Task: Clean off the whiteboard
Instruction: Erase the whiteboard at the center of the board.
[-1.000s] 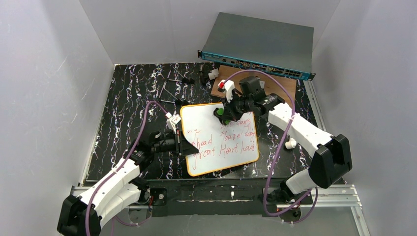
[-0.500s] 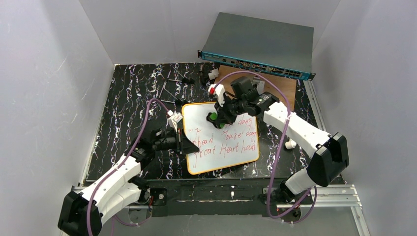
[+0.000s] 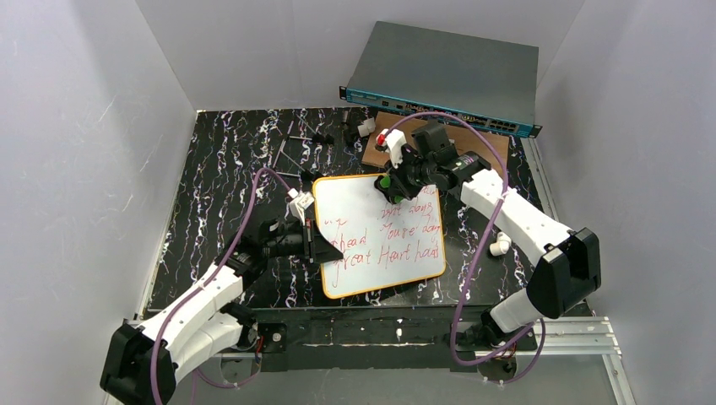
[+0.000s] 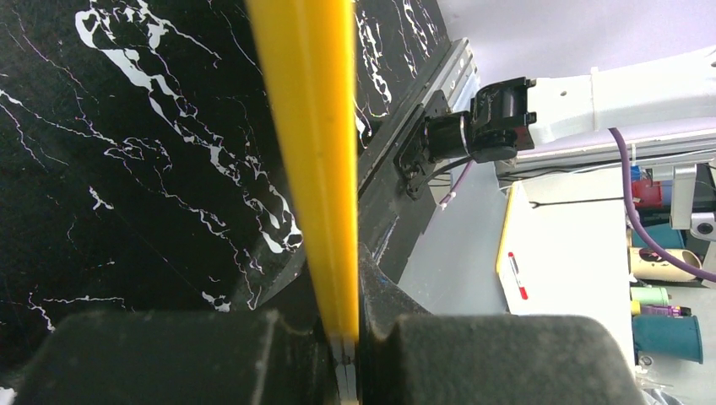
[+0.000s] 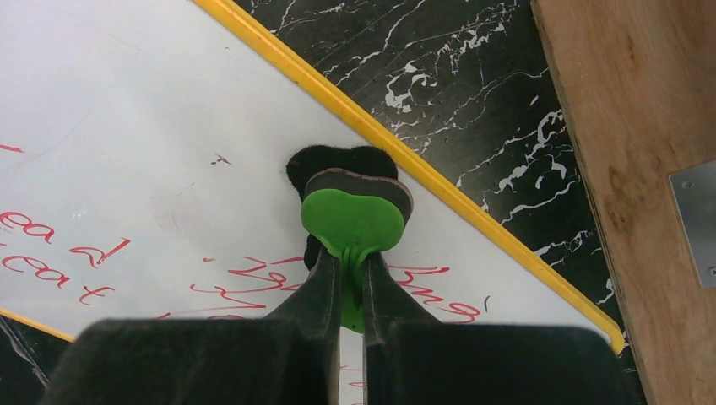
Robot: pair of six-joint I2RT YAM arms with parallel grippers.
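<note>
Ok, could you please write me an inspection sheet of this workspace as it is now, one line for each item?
Surface: black marbled table top, no spill seen.
Job's things: whiteboard with red writing on its middle and near part, far-left part clean; green eraser with its felt on the board near the far edge.
Clutter: wooden board, metal rods and a small white piece on the table.
Grippers: left gripper shut on the whiteboard's left frame; right gripper shut on the eraser.
Cables: purple cables loop along both arms, not caught on anything seen.
Surroundings: network switch behind the table; white walls.
</note>
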